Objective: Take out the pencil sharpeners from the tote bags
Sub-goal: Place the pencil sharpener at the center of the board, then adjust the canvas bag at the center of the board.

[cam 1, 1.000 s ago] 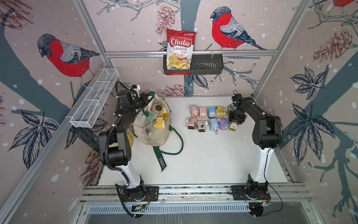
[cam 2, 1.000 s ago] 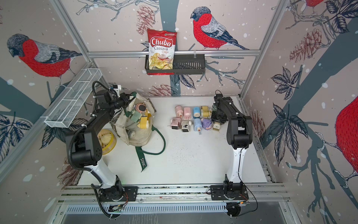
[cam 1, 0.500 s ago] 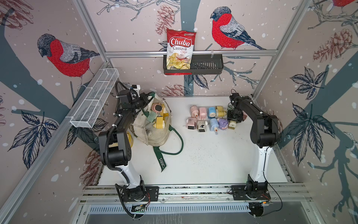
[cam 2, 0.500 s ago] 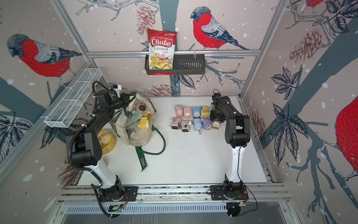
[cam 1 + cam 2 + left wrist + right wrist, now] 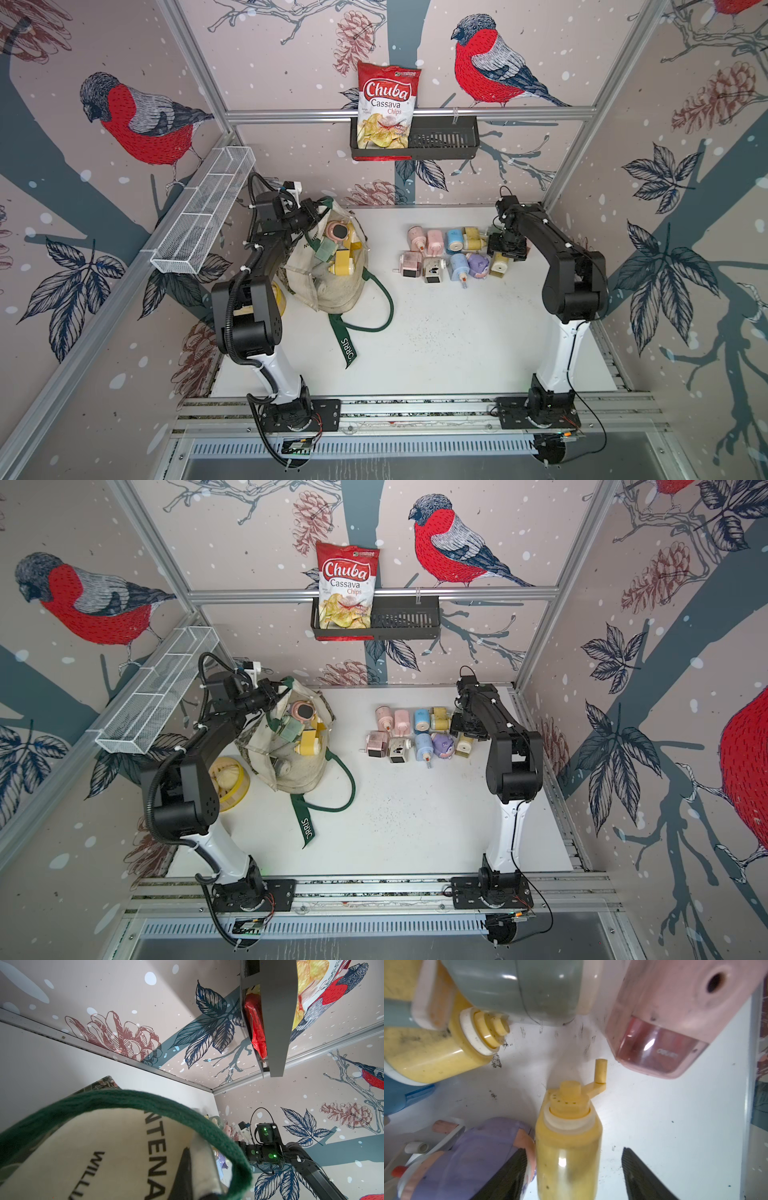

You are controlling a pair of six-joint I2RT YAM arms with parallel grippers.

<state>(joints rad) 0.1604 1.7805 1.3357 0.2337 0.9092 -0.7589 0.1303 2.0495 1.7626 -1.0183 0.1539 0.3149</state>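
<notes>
In both top views the tote bag (image 5: pixel 332 286) is lying at the far left of the table (image 5: pixel 436 332), its mouth gaping, with several pencil sharpeners (image 5: pixel 343 262) sitting inside. The unpacked sharpeners (image 5: pixel 434 253) are lying in two rows at far centre. The left gripper (image 5: pixel 309 214) is pinching the bag's far rim, jaws closed. The right gripper (image 5: pixel 505 249) is hovering over the rows' right end.

In the left wrist view a finger (image 5: pixel 185 1167) is pressing cream canvas beside the green handle (image 5: pixel 145 1103).

In the right wrist view the jaws are standing apart around a yellow sharpener (image 5: pixel 566 1157) and gripping nothing. Its long axis is running near to far, with the crank (image 5: pixel 600 1072) toward the far wall. It is probably hard, light, smooth plastic, so the flat body sides are offering the best hold.
</notes>
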